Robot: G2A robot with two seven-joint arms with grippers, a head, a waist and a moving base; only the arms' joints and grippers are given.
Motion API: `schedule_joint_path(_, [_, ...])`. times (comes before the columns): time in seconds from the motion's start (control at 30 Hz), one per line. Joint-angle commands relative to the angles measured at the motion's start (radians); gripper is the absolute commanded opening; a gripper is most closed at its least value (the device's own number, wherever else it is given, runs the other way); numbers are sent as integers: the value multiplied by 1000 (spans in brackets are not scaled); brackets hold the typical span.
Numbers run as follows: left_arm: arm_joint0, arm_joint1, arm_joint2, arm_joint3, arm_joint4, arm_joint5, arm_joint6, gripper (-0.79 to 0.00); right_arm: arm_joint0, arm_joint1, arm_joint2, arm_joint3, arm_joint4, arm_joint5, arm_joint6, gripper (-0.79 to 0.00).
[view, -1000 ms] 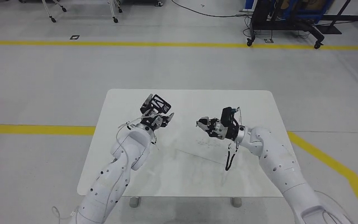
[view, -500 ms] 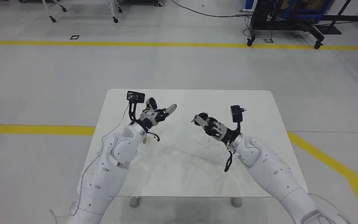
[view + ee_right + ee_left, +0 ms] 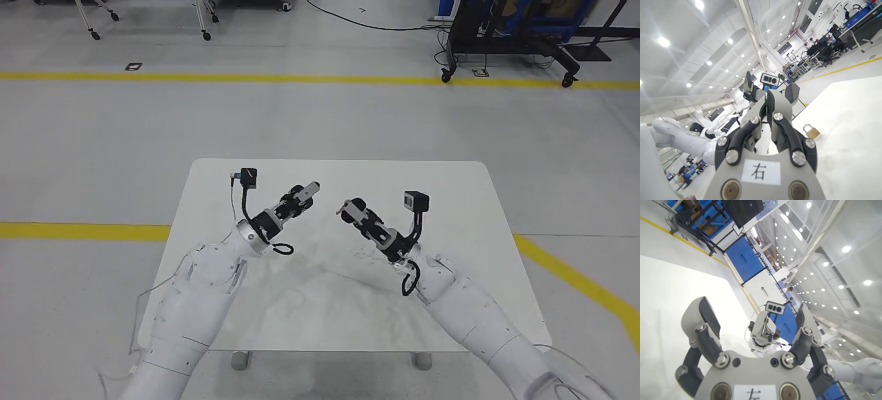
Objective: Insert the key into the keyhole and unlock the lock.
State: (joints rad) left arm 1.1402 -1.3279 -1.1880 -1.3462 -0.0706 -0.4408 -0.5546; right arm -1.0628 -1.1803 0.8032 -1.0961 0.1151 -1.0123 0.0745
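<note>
The left gripper (image 3: 752,304) has its jaws spread wide, nothing between the ribbed black pads. The right gripper (image 3: 767,97) has its jaws pressed together; whether anything thin sits between them cannot be told. In the top view the two grippers are lifted off the white rectangular table (image 3: 450,190), tips angled up and away from the robot and leaning toward each other, close but apart.

A second ago both grippers hung lower over the middle of the table, tips pointing down and inward at each other. Since then both wrists have turned and risen. The wrist cameras, which sat beside the grippers, now stand above them. The gap between the tips has narrowed. The left jaws were already apart then, and the right jaws look no wider now.

The small brass padlock with a silver shackle (image 3: 811,131) lies on the table, below the left gripper's wrist and apart from it, not far from the table's edge. Neither gripper touches it.
</note>
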Motion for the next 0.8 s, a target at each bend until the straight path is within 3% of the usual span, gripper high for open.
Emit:
schedule_joint_path(0.0, [-16,2,3,16,19,-7,-29,-52,12,-3,-3,16,56,0,52,-785])
schedule_joint_path(0.13, [-29,2,25,19,76,-35,-31,-283,28,-17,-22,35,145,0,123,-785])
schedule_joint_path(0.23, [-37,3,35,22,117,-46,-22,-369,45,-31,-38,59,200,0,165,-785])
schedule_joint_path(0.4, [-42,3,52,21,166,-56,-13,-354,66,-52,-51,102,259,0,224,-785])
schedule_joint_path(0.5, [-44,4,57,22,175,-60,-10,-431,74,-62,-50,129,269,0,242,-785])
schedule_joint_path(0.77, [-53,5,71,29,203,-58,-16,-520,74,-80,-26,157,269,0,257,-785])
